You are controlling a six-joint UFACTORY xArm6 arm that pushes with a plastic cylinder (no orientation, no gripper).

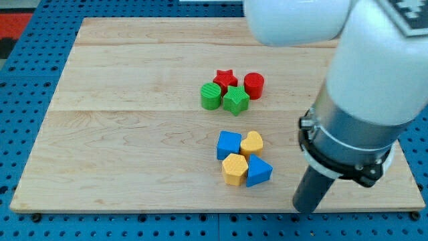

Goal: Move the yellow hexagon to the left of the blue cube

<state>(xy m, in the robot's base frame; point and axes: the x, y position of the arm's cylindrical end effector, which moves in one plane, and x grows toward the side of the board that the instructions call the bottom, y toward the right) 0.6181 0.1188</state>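
Observation:
The yellow hexagon (235,169) lies on the wooden board (134,120) toward the view's bottom, just below the blue cube (229,144) and touching it. A yellow heart (252,143) sits right of the blue cube. A blue triangle (259,171) touches the hexagon's right side. My tip (305,208) is near the board's bottom edge, to the right of and a little below the blue triangle, apart from all the blocks.
A red star (225,79), a red cylinder (254,86), a green cylinder (210,96) and a green star (236,100) cluster above the blue cube. The arm's white and grey body (368,100) fills the view's right side.

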